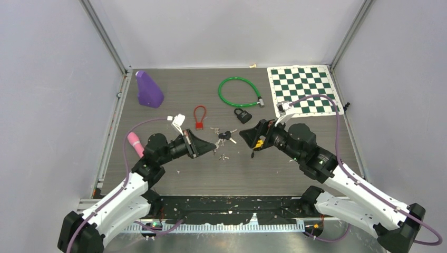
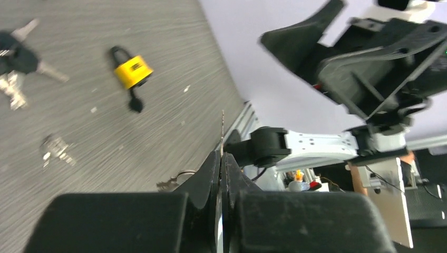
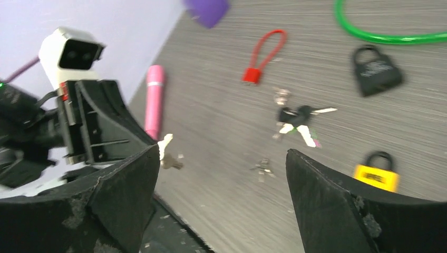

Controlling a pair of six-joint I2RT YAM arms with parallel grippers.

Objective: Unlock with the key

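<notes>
Keys (image 3: 298,116) lie between yellow padlock (image 3: 376,178) and red cable lock (image 3: 263,55).

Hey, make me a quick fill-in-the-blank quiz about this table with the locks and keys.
The left gripper is ____ on the key.
The right gripper stands ____.
The padlock nearer the robot is ____.
The cable lock nearest the chessboard mat is ____.
Missing: shut; open; yellow; green.
</notes>
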